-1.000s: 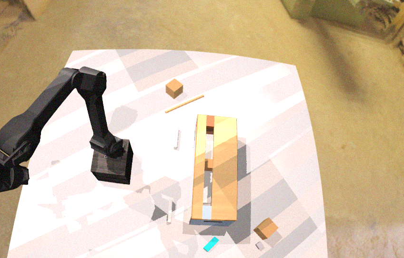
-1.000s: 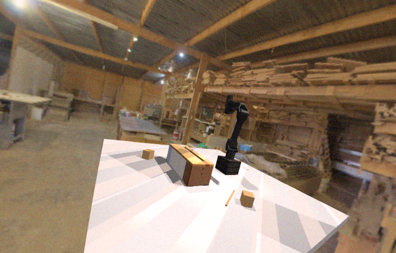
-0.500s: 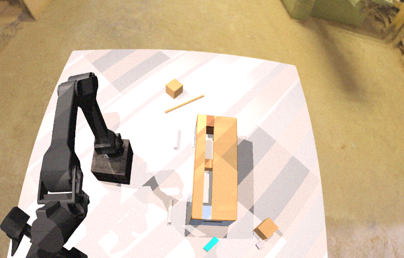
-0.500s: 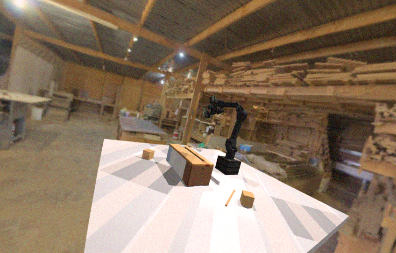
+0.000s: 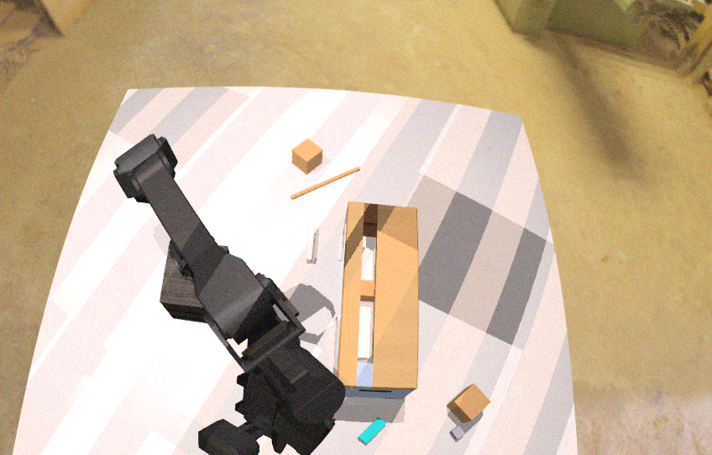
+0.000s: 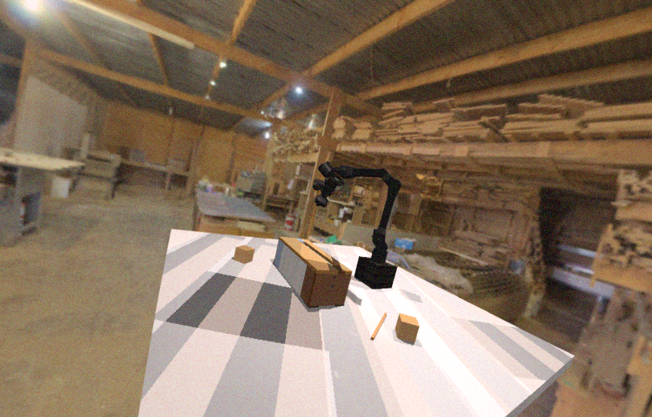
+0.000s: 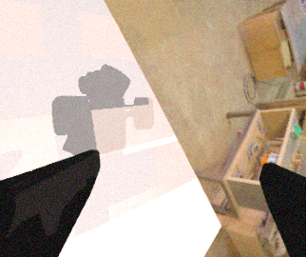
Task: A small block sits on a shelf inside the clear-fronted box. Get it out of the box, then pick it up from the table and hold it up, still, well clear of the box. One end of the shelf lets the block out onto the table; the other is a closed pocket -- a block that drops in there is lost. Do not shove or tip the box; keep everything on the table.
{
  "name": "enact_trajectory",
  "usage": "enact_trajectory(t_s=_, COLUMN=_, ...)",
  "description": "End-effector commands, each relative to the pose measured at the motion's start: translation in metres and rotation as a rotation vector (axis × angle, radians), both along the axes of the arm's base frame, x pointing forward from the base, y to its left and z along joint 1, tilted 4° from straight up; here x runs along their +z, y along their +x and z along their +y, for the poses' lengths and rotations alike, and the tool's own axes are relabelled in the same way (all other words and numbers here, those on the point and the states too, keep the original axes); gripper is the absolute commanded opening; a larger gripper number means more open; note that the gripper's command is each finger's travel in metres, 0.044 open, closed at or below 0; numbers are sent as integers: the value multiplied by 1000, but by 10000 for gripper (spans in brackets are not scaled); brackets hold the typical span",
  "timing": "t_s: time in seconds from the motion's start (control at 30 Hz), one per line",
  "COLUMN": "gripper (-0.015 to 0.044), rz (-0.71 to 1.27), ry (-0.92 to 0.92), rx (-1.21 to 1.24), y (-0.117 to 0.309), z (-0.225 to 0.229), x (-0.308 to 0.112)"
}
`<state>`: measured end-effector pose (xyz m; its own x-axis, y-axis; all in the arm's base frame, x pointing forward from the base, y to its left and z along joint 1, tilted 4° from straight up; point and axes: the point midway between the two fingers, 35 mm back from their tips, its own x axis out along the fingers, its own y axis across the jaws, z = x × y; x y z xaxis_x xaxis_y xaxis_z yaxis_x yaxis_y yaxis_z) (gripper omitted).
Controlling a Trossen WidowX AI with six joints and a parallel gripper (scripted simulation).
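The long wooden box stands upright, with a slot along its top. Its clear front faces the arm base. Through the slot an orange piece shows near the middle; I cannot tell whether it is the block or part of the box. A flat teal block lies on the table just beyond the box's near end in the top view. My gripper is open and empty, high above the table to the arm-base side of that box end. The shelf and pocket are hidden.
One orange cube and a thin orange stick lie past the box's far end. Another cube stands near a small grey piece. A white bar lies between arm base and box.
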<state>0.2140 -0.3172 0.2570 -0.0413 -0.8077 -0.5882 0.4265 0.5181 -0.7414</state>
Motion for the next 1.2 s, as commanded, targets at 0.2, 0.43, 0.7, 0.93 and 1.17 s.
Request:
enact_trajectory(t_s=0.2, gripper=400, rz=355, ry=209, rx=570, y=93, z=117, x=-72)
enact_trajectory(t_s=0.43, gripper=400, rz=671, ry=306, rx=1015, y=118, z=228, x=-121)
enact_trajectory(t_s=0.7, gripper=400, rz=1113, ry=353, rx=1525, y=89, z=357, x=-169)
enact_trajectory(t_s=0.93, gripper=400, rz=1271, ry=353, rx=1674, y=67, z=391, x=-181)
enact_trajectory(t_s=1.17, gripper=400, rz=1271, ry=352, rx=1674, y=68, z=391, x=-188)
